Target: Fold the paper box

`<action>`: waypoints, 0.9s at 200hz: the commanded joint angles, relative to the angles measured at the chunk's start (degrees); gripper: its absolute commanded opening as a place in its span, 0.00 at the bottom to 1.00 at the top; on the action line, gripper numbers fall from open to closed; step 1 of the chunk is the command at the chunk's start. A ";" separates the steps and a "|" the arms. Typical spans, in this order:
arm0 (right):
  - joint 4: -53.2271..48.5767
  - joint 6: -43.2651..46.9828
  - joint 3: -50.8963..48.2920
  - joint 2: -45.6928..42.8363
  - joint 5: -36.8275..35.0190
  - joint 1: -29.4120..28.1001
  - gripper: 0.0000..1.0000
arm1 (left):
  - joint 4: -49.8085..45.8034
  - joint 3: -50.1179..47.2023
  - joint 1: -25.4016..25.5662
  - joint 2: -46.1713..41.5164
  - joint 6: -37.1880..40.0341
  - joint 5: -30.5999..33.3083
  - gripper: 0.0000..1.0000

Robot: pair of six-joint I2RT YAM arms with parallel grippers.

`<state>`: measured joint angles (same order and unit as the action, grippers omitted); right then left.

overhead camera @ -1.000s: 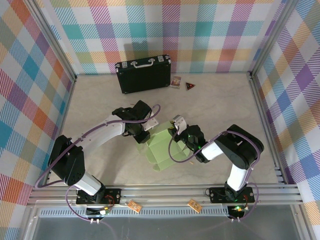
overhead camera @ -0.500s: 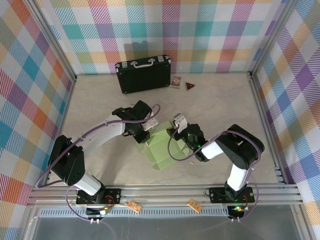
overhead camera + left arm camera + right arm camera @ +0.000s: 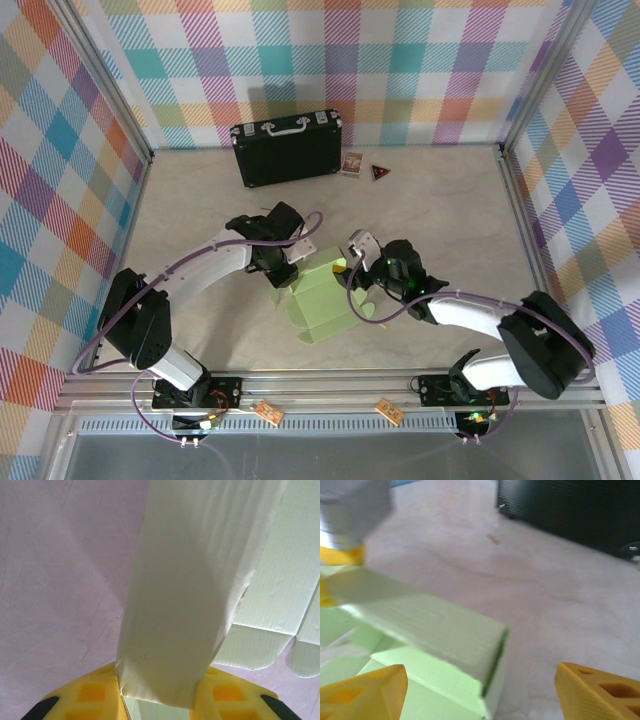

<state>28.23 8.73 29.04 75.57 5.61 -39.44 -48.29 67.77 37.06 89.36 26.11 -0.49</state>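
Note:
The paper box [image 3: 322,296] is pale green card, partly folded, lying mid-table with flaps spread toward the front. My left gripper [image 3: 287,266] is at its left back edge. In the left wrist view the yellow fingers [image 3: 89,696] are shut on an upright wall of the paper box [image 3: 185,595]. My right gripper [image 3: 352,270] is at the box's right back corner, and it stands open. In the right wrist view its fingertips [image 3: 600,690] are wide apart, and the folded corner of the paper box [image 3: 445,630] lies between them, touching neither.
A black hard suitcase [image 3: 288,148] stands at the back wall, also seen in the right wrist view [image 3: 570,510]. A small card [image 3: 351,163] and a dark triangle [image 3: 380,172] lie beside it. Metal rails edge the table at the front and sides.
My right gripper has opened and let go of the box's right corner. Its arm has swung higher and out to the right. The left gripper keeps its hold, unmoved.

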 commanded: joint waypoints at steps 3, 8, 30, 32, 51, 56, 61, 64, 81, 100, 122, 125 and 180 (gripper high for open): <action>-19.27 4.35 4.03 -5.31 10.52 -0.11 0.78 | -2.79 1.89 0.46 0.68 3.11 0.13 0.20; -20.89 4.67 4.27 -6.49 11.67 -0.11 0.78 | -3.13 2.12 0.44 0.77 3.92 -0.68 0.20; -25.55 5.48 5.15 -11.31 13.12 -0.11 0.78 | -5.14 3.69 0.42 1.66 7.33 -2.63 0.21; -25.89 5.54 5.28 -11.74 13.05 -0.15 0.78 | -5.28 3.84 0.39 1.75 7.59 -2.60 0.21; -29.09 6.33 6.57 -14.93 11.30 -0.11 0.87 | -7.29 4.42 0.43 2.39 11.51 -2.29 0.21; -30.35 6.84 7.16 -15.26 10.12 -0.11 0.89 | -8.07 4.43 0.46 2.49 12.96 -2.67 0.22; -32.23 7.80 8.09 -15.31 8.84 -0.11 0.89 | -8.77 4.51 0.45 2.57 14.19 -3.11 0.22; -34.30 8.76 9.08 -15.36 8.25 -0.11 0.89 | -9.20 4.41 0.47 2.62 14.74 -3.30 0.22; -50.09 12.09 17.17 -15.22 7.30 -0.11 0.87 | -10.66 4.17 0.41 2.99 18.30 -3.70 0.23; -59.88 16.36 21.40 -17.05 9.64 -0.07 0.89 | -10.30 4.43 0.43 3.75 19.71 -2.60 0.23; -69.32 27.41 22.28 -19.51 13.73 -0.34 0.89 | -8.48 2.95 0.45 3.23 21.78 -2.67 0.23; -70.22 28.28 22.41 -19.75 13.84 -0.42 0.89 | -8.34 2.78 0.46 3.19 22.18 -2.58 0.23; -65.87 44.43 18.89 -14.38 15.74 -0.55 0.93 | -6.71 3.16 0.22 6.31 24.24 -2.48 0.23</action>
<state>-37.98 43.57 49.04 56.80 18.37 -39.75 -54.26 71.16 37.04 92.86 47.92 -2.46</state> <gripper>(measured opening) 0.931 0.274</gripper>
